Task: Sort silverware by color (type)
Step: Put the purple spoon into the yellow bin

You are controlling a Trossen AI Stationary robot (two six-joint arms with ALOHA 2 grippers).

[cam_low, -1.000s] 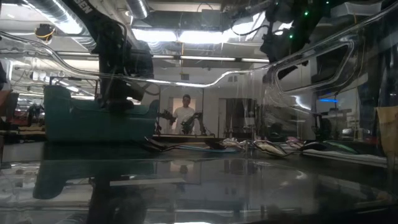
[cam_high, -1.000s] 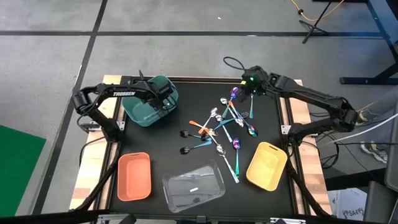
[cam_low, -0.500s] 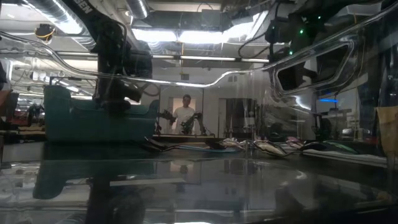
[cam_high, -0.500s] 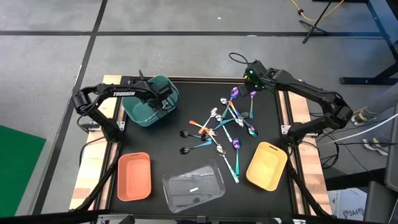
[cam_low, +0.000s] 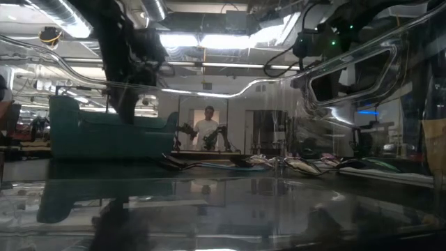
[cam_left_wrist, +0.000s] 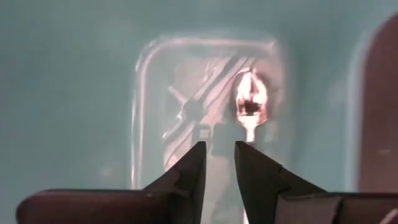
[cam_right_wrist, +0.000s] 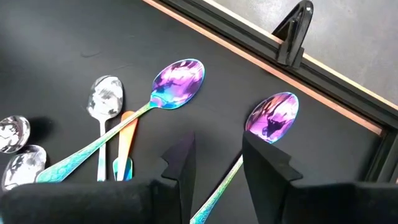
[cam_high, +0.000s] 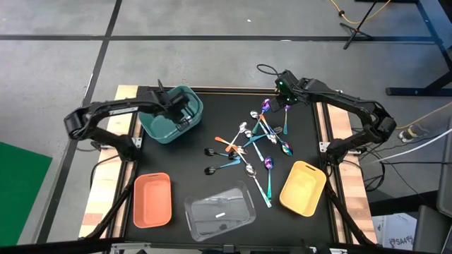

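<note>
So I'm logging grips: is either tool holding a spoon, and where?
Neither. The left tool is empty over the teal bin; the right tool hangs open above purple-bowled spoons.

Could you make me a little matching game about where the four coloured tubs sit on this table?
Things:
1. teal bin
2. salmon bin
3. clear bin
4. yellow bin

Places, as the high view shows them:
A. lower right, just right of the spoons
B. lower left corner
C. upper left, under the left tool
D. bottom middle

Pairs: 1-C, 2-B, 3-D, 4-A
</note>
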